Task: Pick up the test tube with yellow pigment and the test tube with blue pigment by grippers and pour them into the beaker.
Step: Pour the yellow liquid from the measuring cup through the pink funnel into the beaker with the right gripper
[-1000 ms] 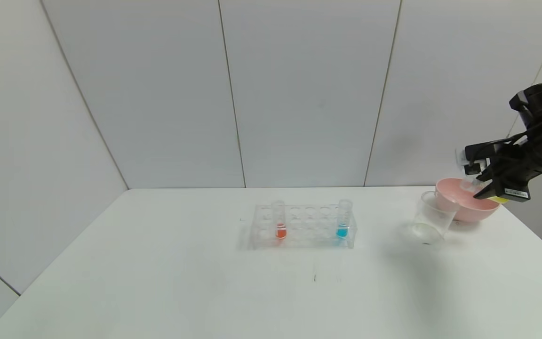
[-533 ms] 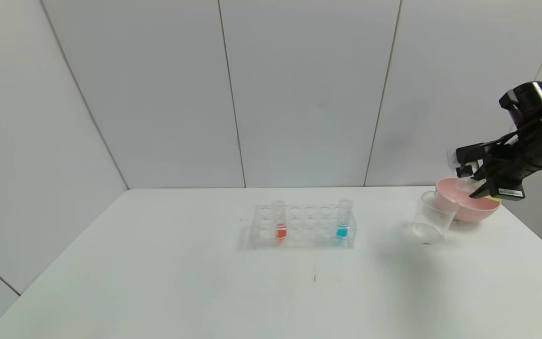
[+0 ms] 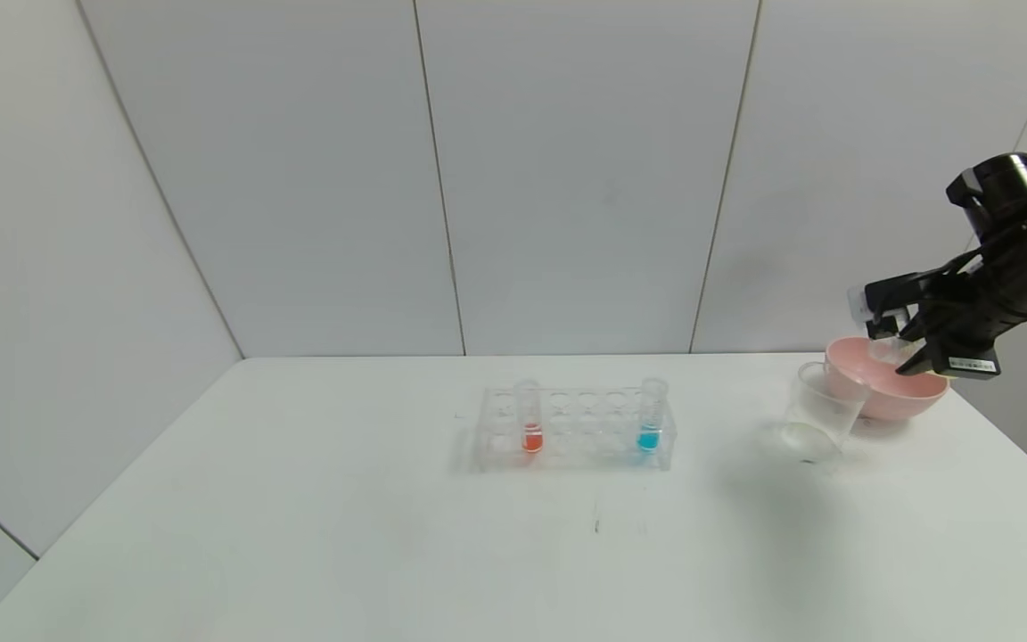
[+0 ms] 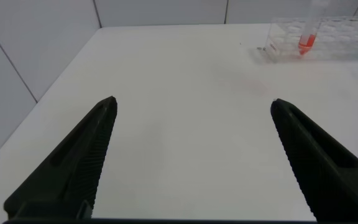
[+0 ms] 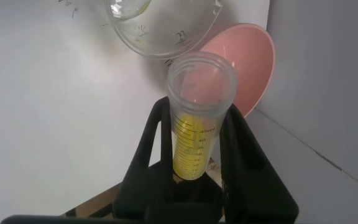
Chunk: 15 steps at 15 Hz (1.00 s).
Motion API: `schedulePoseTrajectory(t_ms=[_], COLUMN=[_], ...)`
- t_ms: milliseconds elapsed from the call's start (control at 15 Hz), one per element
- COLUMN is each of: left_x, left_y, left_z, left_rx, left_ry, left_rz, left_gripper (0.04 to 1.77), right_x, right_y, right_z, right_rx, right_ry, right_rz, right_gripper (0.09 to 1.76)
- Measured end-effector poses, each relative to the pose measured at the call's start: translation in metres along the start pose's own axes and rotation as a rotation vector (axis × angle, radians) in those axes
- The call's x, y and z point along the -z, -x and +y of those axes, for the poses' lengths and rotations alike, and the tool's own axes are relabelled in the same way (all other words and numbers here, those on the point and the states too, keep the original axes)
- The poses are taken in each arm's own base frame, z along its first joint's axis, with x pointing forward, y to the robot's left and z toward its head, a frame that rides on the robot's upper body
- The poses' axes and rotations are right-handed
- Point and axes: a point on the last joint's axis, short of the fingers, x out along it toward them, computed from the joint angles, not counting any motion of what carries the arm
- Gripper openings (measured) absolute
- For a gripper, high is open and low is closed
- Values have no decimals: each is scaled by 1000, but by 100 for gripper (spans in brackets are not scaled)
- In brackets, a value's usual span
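White wall panels back a white table that carries a clear rack, a pink bowl and the beaker just beside it. Judging by how things lie, the task is barely into its first pour: the beaker looks empty of colour, and yellow liquid sits in the tube's lower part. The test tube with blue pigment stands upright in the rack, untouched, with an orange-red tube at the other end, so the whole second pick and pour is left.

Over the pink bowl, near the beaker rim, the right gripper is clamped around the test tube with yellow pigment, which sits squarely between its two fingers, open mouth pointing toward the beaker. Low over the near table, well apart from the rack, the left gripper is idle with its jaws spread wide.
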Motion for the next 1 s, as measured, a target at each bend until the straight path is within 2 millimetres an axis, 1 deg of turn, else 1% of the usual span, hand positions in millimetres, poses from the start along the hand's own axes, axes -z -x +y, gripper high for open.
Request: schedulePoseTrajectory(t_ms=[400,1000], left_x=[0,0], left_y=[0,0], left_z=[0,0], left_rx=[0,0], left_ry=[0,0], left_rz=[0,0], left_gripper=[176,176], right_x=[-7,-8], right_y=[2,2], right_z=[0,1], right_rx=[9,14], right_ry=[23,64], right_rz=[13,50], right_gripper=[50,50])
